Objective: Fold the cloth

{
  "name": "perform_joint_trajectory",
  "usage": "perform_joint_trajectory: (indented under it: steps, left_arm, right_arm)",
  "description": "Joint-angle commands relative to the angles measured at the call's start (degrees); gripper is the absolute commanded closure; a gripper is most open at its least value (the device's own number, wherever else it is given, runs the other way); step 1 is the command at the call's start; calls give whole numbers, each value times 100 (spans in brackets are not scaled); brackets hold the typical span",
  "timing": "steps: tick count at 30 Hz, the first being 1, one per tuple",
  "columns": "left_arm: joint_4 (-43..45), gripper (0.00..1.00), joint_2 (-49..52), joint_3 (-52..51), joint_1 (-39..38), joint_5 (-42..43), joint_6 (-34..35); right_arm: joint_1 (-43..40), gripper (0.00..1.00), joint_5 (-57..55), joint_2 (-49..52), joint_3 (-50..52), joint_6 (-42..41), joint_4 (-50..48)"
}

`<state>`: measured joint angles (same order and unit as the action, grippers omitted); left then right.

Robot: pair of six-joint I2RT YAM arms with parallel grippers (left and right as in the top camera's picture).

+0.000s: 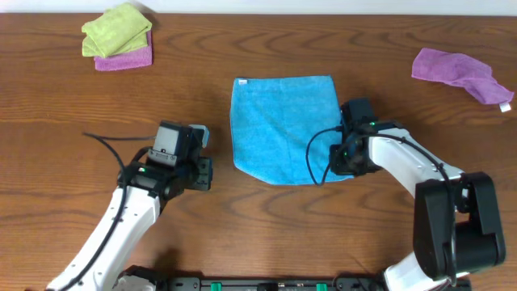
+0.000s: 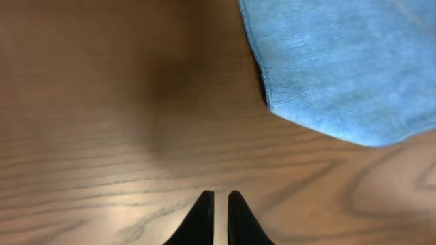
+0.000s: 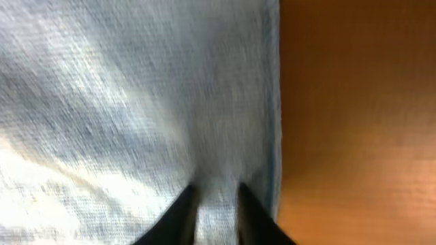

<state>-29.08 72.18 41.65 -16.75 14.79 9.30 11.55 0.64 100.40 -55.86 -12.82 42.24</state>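
sky-blue cloth [image 1: 283, 129] lying flat mid surface [image 1: 242, 234], looks doubled along the near edge, right end effector [image 3: 216, 194] down on its right hem, fingers [image 3: 180, 212] slightly apart, not pinching, likely to release or re-grab, left end effector [image 2: 220, 197] moving over bare wood, nearly shut, empty

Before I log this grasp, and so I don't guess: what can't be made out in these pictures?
Right wrist view: blur hides whether the right tool pinches the cloth.
Overhead: the right arm covers the cloth's near right corner.
Overhead: the white tag on the right-hand purple cloth is too small to read.
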Motion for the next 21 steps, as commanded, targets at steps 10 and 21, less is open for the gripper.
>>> perform_joint_trajectory:
  steps: [10, 21]
  left_arm:
    - [1309, 84, 981, -289, 13, 1058, 841]
    - [1888, 81, 1773, -293, 13, 1626, 855]
  right_arm:
    - [-70, 18, -380, -2251, -557, 269, 866]
    - [-675, 16, 13, -2918, -498, 374, 1412]
